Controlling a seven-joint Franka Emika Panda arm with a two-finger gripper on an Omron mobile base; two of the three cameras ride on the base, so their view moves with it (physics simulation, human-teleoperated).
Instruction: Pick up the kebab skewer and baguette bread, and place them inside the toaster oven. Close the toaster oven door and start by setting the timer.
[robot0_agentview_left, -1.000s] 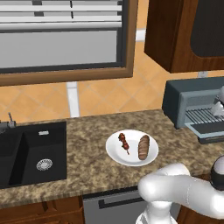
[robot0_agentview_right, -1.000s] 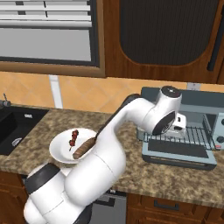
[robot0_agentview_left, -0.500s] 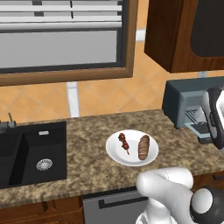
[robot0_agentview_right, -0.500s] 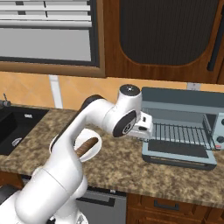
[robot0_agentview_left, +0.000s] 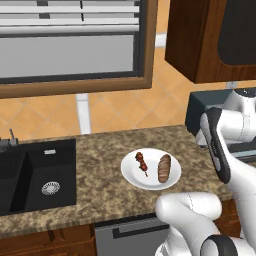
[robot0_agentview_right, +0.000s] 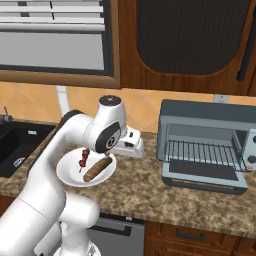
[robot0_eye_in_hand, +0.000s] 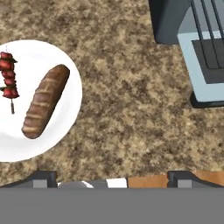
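A: Where is your hand (robot0_eye_in_hand: 112, 177) now?

B: Your hand hangs over the bare counter (robot0_eye_in_hand: 127, 113), between the white plate (robot0_eye_in_hand: 65, 131) and the toaster oven (robot0_agentview_right: 207, 142). It looks straight down on the speckled stone. In the right base view you see the hand (robot0_agentview_right: 131, 146) just beside the plate (robot0_agentview_right: 67, 175), on the side of the oven.

A: And the fingers, how do they stand?

B: They stand wide apart and hold nothing. The two dark fingertips (robot0_eye_in_hand: 41, 177) show far from each other at the bottom of the hand view, with only counter in front of them.

A: Where are the foods relative to the hand?

B: Both lie on the plate, to the left in the hand view. The baguette bread (robot0_eye_in_hand: 46, 101) is the nearer one; it lies tilted, near the plate's edge that faces the hand. The kebab skewer (robot0_eye_in_hand: 8, 81) lies beyond the bread, at the left border of that view, apart from the bread. In the left base view you see the skewer (robot0_agentview_left: 142, 163) and the bread (robot0_agentview_left: 164, 168) side by side on the plate (robot0_agentview_left: 137, 180).

A: And the oven?

B: It stands on the other side of the hand, at the upper right of the hand view (robot0_eye_in_hand: 188, 48). The toaster oven door (robot0_agentview_right: 202, 172) is down, and the wire rack (robot0_agentview_right: 202, 152) inside is visible.
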